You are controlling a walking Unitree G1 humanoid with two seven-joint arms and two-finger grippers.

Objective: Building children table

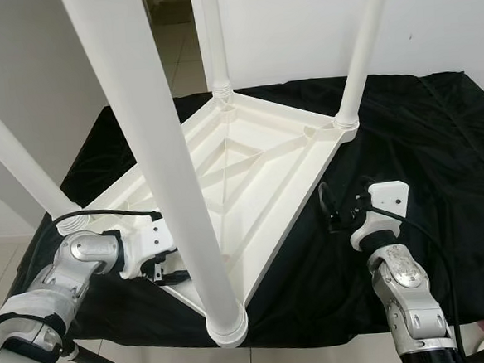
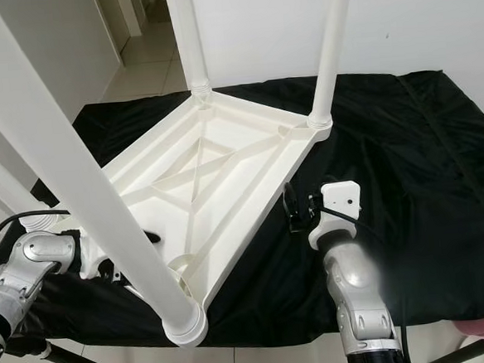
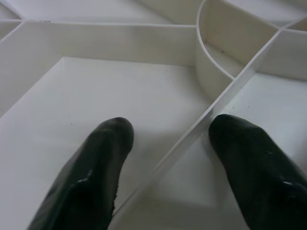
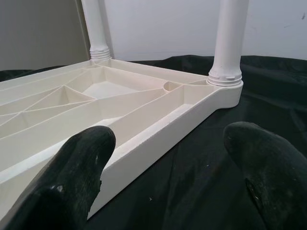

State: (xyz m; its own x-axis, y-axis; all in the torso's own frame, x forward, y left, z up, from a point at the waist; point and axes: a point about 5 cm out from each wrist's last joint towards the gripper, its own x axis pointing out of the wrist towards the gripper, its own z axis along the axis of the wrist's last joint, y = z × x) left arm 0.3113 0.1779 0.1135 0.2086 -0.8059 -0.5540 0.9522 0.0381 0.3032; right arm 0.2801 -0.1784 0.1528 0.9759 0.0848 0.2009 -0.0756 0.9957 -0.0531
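Left tool (image 3: 168, 158) splayed astride tabletop (image 1: 249, 160) rib (image 3: 192, 139).

A white plastic children's table (image 1: 250, 177) lies upside down on a black cloth (image 1: 423, 152), its ribbed underside facing up. Four round white legs (image 1: 153, 154) stand upright from its corners, each seated in a ringed socket.

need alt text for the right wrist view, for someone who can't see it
A white plastic children's table lies upside down on a black cloth, its ribbed underside facing up and two white legs standing upright at its far corners. The right gripper has its two black fingers spread open, just short of the table's near edge.
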